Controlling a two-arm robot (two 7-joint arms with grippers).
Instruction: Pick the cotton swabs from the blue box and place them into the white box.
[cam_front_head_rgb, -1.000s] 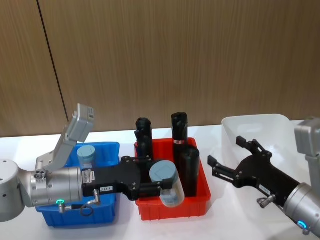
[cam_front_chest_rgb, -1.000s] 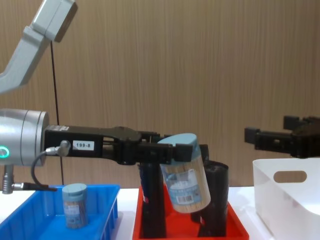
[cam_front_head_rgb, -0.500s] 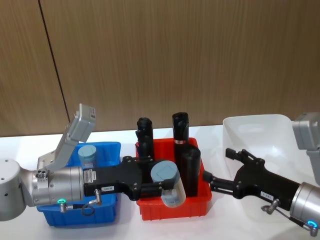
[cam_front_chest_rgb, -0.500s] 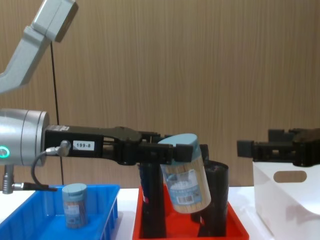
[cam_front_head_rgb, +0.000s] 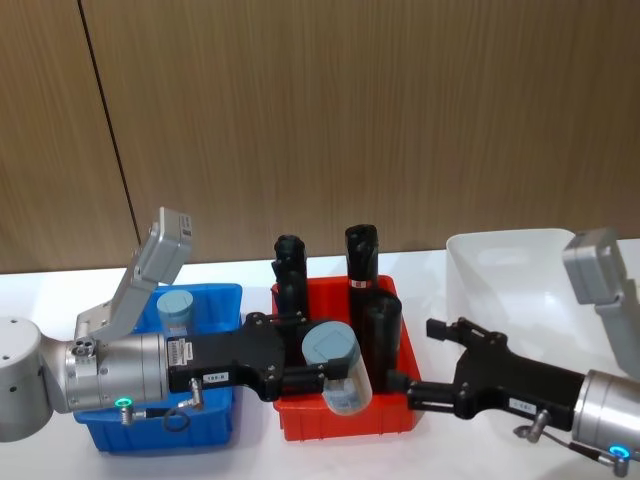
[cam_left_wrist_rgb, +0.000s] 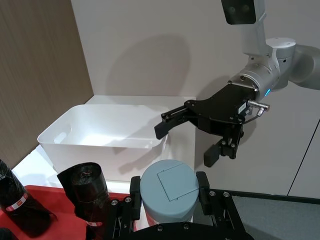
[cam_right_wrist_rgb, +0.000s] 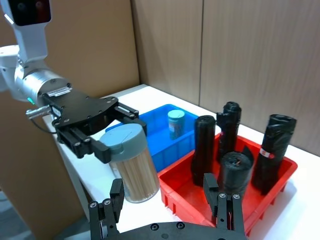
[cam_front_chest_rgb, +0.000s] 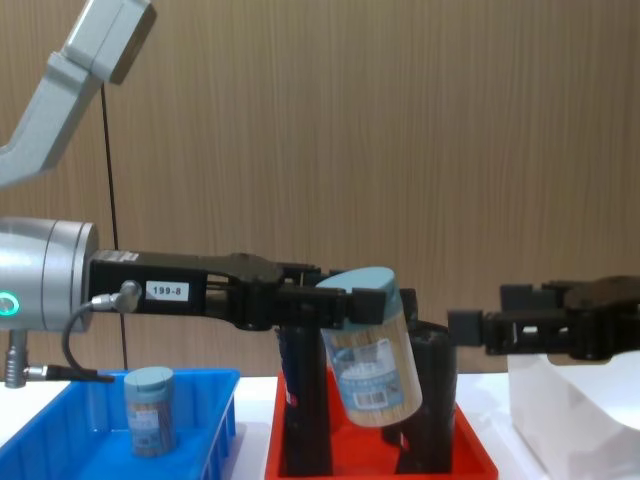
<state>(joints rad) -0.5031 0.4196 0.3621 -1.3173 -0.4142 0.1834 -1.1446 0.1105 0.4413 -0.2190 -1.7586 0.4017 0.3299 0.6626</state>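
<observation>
My left gripper (cam_front_head_rgb: 318, 360) is shut on a cotton swab jar (cam_front_head_rgb: 338, 368) with a grey-blue lid, holding it tilted above the red tray. From the side the jar (cam_front_chest_rgb: 372, 350) hangs well above the tray floor. A second cotton swab jar (cam_front_head_rgb: 173, 310) stands upright in the blue box (cam_front_head_rgb: 100, 436) at the left. My right gripper (cam_front_head_rgb: 415, 355) is open, just right of the held jar at the red tray's right edge, fingers pointing at the jar. The white box (cam_front_head_rgb: 500, 243) sits at the right, behind the right arm. In the left wrist view the right gripper (cam_left_wrist_rgb: 185, 142) faces the jar lid (cam_left_wrist_rgb: 167, 187).
A red tray (cam_front_head_rgb: 345, 422) with several tall black rolls (cam_front_head_rgb: 359, 258) stands between the two boxes, under the held jar. A wood-panelled wall runs behind the white table. The left arm's elbow rises over the blue box.
My right gripper has moved left, from over the white box to the red tray's right edge, close to the held jar. The left gripper and its jar have stayed put.
</observation>
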